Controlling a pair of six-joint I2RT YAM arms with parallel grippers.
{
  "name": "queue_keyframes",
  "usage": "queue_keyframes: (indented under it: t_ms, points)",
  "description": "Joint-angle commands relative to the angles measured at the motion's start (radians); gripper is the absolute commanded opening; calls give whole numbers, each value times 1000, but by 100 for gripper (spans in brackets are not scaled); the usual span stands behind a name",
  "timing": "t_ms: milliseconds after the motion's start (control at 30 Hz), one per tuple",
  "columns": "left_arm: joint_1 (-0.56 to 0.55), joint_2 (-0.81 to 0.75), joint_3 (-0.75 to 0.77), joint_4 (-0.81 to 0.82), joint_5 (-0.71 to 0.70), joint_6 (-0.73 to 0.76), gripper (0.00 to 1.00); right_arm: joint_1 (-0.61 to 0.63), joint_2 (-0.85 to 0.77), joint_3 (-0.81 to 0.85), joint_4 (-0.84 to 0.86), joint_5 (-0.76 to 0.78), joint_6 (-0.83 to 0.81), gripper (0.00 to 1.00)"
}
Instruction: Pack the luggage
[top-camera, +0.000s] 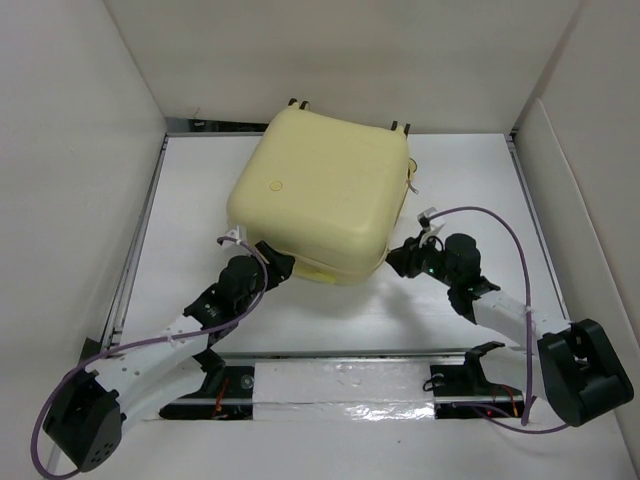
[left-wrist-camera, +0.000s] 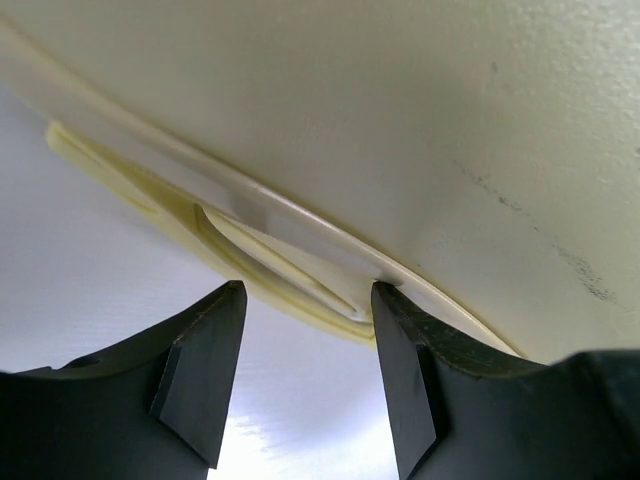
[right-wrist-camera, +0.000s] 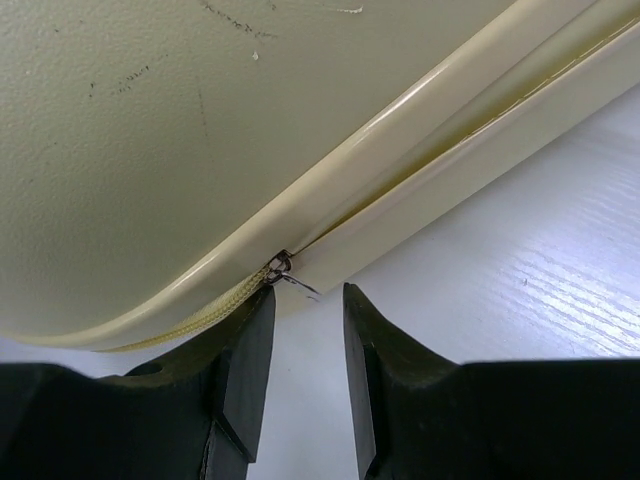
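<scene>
Luggage (top-camera: 320, 190) lies flat, lid down, on the desk (top-camera: 480, 195), toward the far middle. Left jaws spread, holding nothing, at its near-left corner, the moulded handle (left-wrist-camera: 262, 262) lying just beyond the gap between them, untouched. Right jaws parted narrowly, holding nothing, at the near-right corner; the zip pull (right-wrist-camera: 284, 270) sits just ahead of one fingertip, and contact there cannot be judged

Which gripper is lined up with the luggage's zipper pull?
The right gripper: the zipper pull sits at the gap between its open fingers. The left gripper faces the moulded handle of the luggage instead.
</scene>
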Motion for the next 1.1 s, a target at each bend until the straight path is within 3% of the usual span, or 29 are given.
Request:
queue_keyframes:
  t_ms: [0,233,433,667,767,833,900,967,1000,1067]
  points:
    - [35,-30,84,108,-33,0,50,25,7,47,33,16,-33,39]
    - [53,-62,55,32,-33,-3,50,25,16,59,16,29,-111,41]
    - [53,-156,-34,-79,-17,-12,49,25,76,76,87,-38,-139,37]
    - [53,-203,-97,-122,10,-11,39,25,110,70,165,-38,-128,18]
    - [53,-190,-110,-116,26,-9,38,34,134,51,222,-38,-99,14]
    - [53,-176,-115,-94,38,-6,41,58,144,47,231,-24,-90,17]
    - [53,-160,-115,-41,76,8,46,77,145,45,228,-4,-95,32]
    - [53,-130,-107,1,104,11,50,88,135,41,219,35,-104,39]
    - [53,-119,-106,19,115,12,56,88,122,39,219,46,-107,39]
    - [41,-87,-104,70,128,17,59,88,110,38,217,63,-121,37]
